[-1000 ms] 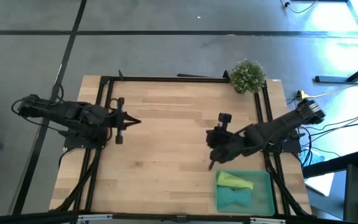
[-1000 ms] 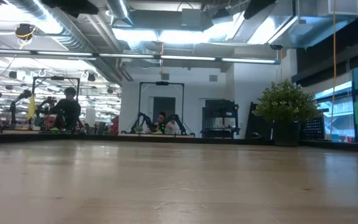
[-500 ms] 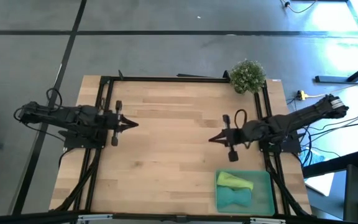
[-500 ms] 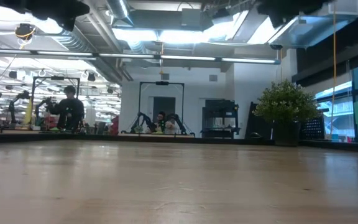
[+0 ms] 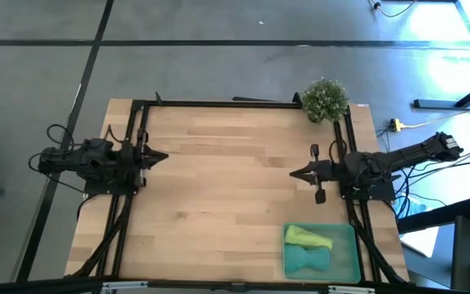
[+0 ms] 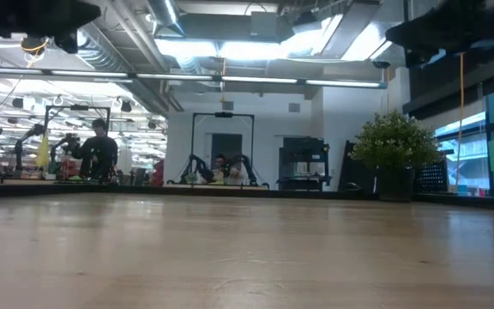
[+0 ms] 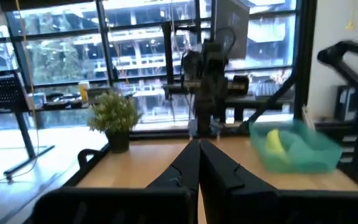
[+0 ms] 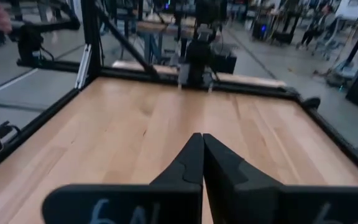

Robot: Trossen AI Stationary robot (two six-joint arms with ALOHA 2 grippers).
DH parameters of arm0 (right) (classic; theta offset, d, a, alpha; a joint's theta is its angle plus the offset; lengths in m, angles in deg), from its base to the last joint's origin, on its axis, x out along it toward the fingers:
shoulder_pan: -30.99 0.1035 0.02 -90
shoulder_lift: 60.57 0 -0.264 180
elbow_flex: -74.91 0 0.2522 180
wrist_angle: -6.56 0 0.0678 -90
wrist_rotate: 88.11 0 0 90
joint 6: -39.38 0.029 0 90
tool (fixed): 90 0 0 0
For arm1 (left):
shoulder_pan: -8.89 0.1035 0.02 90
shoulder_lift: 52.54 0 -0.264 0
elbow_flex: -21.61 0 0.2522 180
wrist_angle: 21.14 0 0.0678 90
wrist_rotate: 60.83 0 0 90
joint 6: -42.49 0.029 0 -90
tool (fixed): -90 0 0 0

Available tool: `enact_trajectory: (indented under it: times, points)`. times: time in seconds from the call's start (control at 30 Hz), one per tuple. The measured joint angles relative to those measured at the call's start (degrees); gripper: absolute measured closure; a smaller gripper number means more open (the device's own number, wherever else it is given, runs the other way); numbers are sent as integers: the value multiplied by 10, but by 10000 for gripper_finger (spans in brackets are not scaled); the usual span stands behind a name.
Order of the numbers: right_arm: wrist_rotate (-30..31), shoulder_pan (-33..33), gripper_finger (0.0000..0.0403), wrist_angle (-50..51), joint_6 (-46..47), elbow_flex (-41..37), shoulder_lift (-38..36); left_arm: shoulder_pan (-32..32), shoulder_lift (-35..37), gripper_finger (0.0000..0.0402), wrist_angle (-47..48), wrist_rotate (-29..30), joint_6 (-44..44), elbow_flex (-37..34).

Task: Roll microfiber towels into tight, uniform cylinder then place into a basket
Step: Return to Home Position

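Note:
The lime green towel (image 5: 308,238) and the teal towel (image 5: 307,260) lie rolled in the green translucent basket (image 5: 351,251) at the table's near right corner. They also show in the left wrist view, the lime one (image 7: 273,142) beside the teal one (image 7: 303,147). My left gripper (image 5: 164,156) is shut and empty at the table's left edge, pointing right. My right gripper (image 5: 294,173) is shut and empty at the right side, pointing left, above and farther back than the basket.
A small bushy potted plant (image 5: 325,100) stands at the far right corner. A black frame (image 5: 235,104) runs along the table's far and side edges. The bare wooden tabletop (image 5: 227,196) lies between the two grippers.
My right gripper has moved away from beside the basket and drawn back toward the table's right edge, turning level to point left. My left gripper has drawn back toward the table's left edge. The towels stay in the basket.

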Motion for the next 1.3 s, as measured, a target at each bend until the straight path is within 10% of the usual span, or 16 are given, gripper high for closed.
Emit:
enact_trajectory:
  times: [0.53, 0.97, 1.3]
  points:
    - [47, 0, 396, -143, -96, -129, -129, 0, -1, 398, -14, 9, 33, -66]
    - [66, 0, 396, -14, -167, -131, -344, 0, -2, 400, -1, 9, 19, -79]
    - [29, 0, 396, 7, -86, -182, -340, -1, -2, 400, -78, -18, 34, -139]
